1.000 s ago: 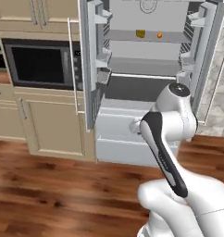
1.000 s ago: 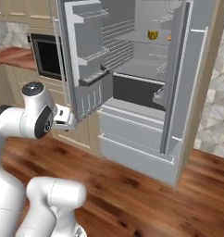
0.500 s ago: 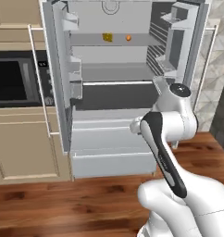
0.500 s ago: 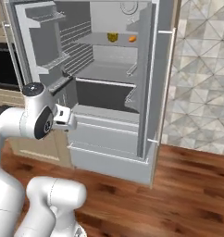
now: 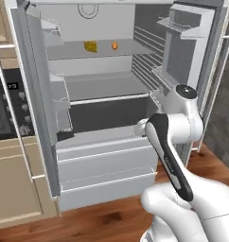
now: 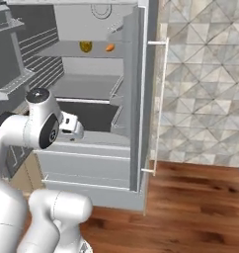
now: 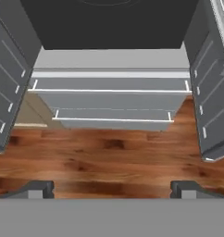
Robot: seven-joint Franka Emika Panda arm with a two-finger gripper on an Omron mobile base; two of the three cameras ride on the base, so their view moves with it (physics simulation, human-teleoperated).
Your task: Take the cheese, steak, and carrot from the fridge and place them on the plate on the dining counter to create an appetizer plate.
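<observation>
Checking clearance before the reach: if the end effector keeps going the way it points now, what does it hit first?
Probably the wood floor just in front of the fridge drawers. The open end effector points down and forward, nothing between; depth unclear.

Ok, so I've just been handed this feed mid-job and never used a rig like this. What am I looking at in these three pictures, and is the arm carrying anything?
The machine is a white robot arm on a driving base, parked in front of an open fridge. Two pictures come from cameras on the base, one behind the arm on its left and one on its right, so they show the same fridge from two sides. The third comes from a camera on the hand, looking down past its two dark fingers at the fridge's lower drawers and the wood floor.

On an upper shelf inside sit the yellow cheese and, to its right, the small orange carrot. I can't pick out the steak.

The fingers stand wide apart with nothing between them, so the arm carries nothing.
</observation>
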